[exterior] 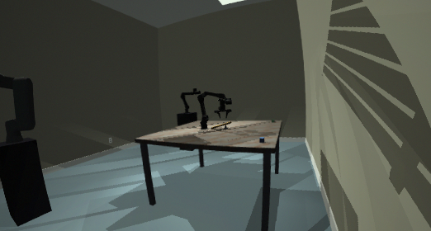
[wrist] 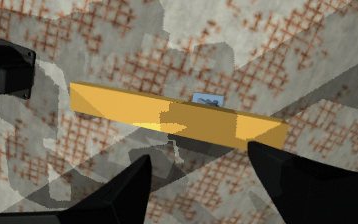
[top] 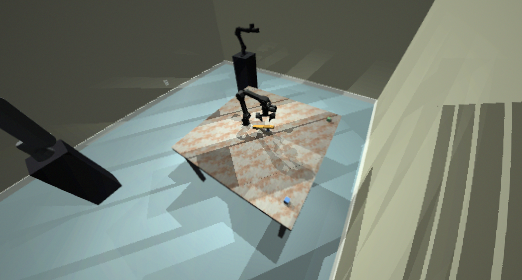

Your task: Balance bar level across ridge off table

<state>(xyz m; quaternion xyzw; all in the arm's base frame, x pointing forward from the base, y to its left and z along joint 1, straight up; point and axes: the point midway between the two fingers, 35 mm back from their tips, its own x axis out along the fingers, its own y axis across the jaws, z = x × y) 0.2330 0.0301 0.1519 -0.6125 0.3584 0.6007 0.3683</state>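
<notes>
The yellow-orange bar (top: 263,126) (exterior: 221,125) (wrist: 131,107) lies across a small support, apparently the ridge (wrist: 208,99). In the exterior view the bar slants, with its left end low near the table and its right end higher; whether the left end touches cannot be told. In the wrist view the ridge shows as a small grey-blue patch behind the bar, right of the bar's middle; the bar hides the rest. My gripper (top: 265,120) (exterior: 223,116) (wrist: 199,154) is open and empty above the bar. Its right finger overlaps the bar's right end in the wrist view.
The table (top: 205,141) (exterior: 165,139) also bears a blue block (top: 286,201) (exterior: 262,139) near the front right corner and a small green block (top: 329,119) (exterior: 273,121) at the far right. Other arms stand on black pedestals (top: 245,71) (exterior: 25,182) off the table.
</notes>
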